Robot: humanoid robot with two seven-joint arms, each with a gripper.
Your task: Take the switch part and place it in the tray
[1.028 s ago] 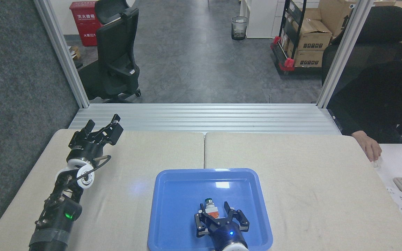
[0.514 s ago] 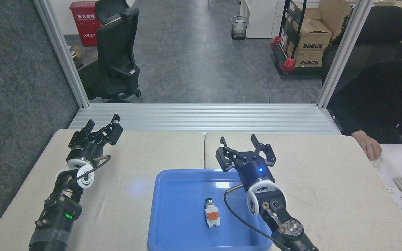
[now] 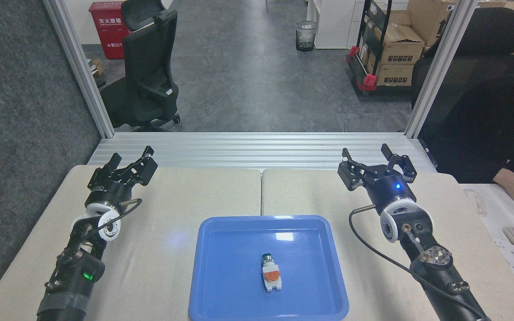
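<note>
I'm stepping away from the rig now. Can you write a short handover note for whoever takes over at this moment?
Left gripper: open, empty, raised over the far left of the table.
Right gripper: open, empty, raised over the far right of the table, clear of the tray.
Switch part: lying inside the blue tray, near its middle, green cap pointing away from the robot. Nothing touches it.
Done: the part is in the tray and released.
Left: no other switch part shows on the table, so the job looks finished.
</note>
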